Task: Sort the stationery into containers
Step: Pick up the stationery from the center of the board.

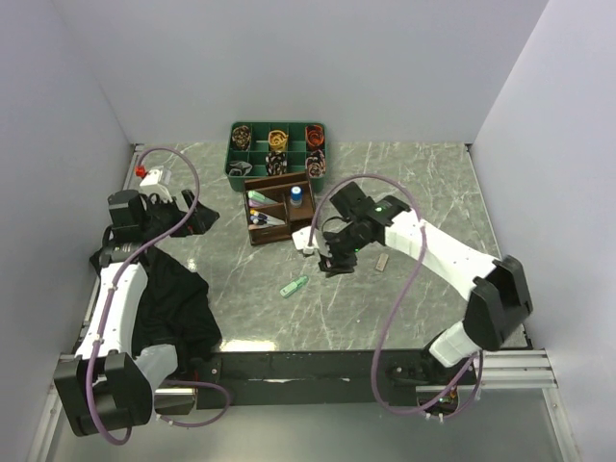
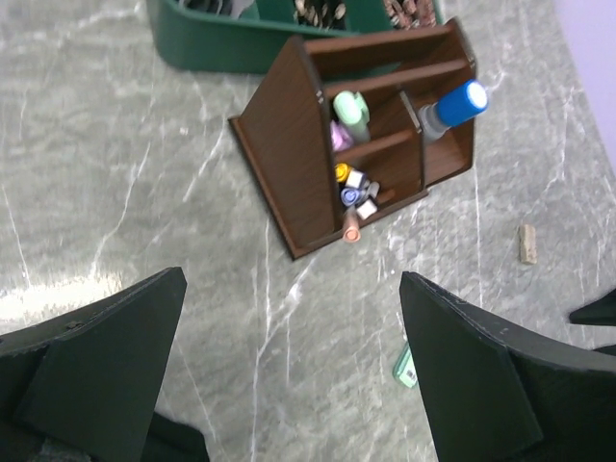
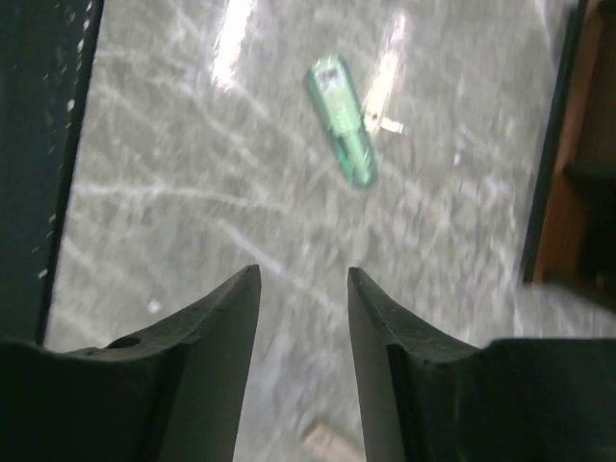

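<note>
Risks first. Highlighter [image 3: 342, 120] lies flat and free on the slick table [image 1: 414, 192]. It's at 12 o'clock of the right claw [image 3: 303, 308] in the wrist view, roughly 7 o'clock of it from above.
- It's low and thin. Come down short and a fingertip [image 3: 231, 308] shoves it across the marble instead of straddling it.
- Its long axis runs about 11-to-5 in the wrist view, skewed to the finger line. Closing without a wrist turn likely pinches a corner, and it spins out.
- The gap looks only a bit wider than the highlighter, so there's little margin for side error.
- Organiser [image 1: 279, 204] wall is close at 3 o'clock in the wrist view. A swing that way could knock it, and it's loaded with pens [image 2: 351, 197] and a blue-capped cylinder [image 2: 452, 106].
- At drop-off the compartments are small. A tilted release could leave the highlighter on a divider or outside.

Right claw: part open with a narrowish gap, nothing between the fingers, touching nothing, hovering over bare table. The wrist view is blurred, so height is hard to judge.
Left claw [image 2: 289, 385]: spread wide, empty, at 9 o'clock of the organiser and facing it.
Also loose: beige piece [image 1: 382, 261] at 3 o'clock of the right claw.
</note>
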